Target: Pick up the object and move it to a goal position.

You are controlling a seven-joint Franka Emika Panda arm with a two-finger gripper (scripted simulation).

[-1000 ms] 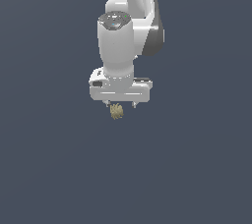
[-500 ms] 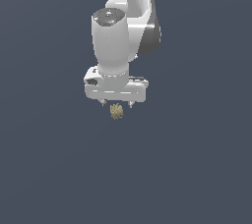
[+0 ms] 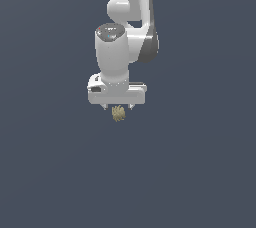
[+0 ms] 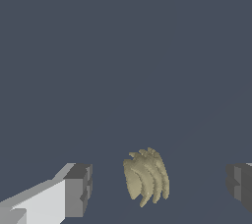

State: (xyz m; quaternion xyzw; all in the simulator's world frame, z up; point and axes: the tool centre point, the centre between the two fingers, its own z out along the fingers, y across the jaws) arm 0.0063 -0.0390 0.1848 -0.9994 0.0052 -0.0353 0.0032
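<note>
The object is a tiny tan-yellowish ridged lump on the dark grey floor, directly under the white hand. In the wrist view the object lies between the two fingers, with a gap on each side. My gripper points straight down over it and is open. In the wrist view the gripper has one dark finger pad on one side and the other pad at the frame edge. Neither pad touches the object.
The flat dark grey floor lies all around. The white arm rises from the hand to the exterior view's top.
The hand has turned about its vertical axis and looks narrower in the exterior view. The forearm has swung more upright. The object has stayed in place.
</note>
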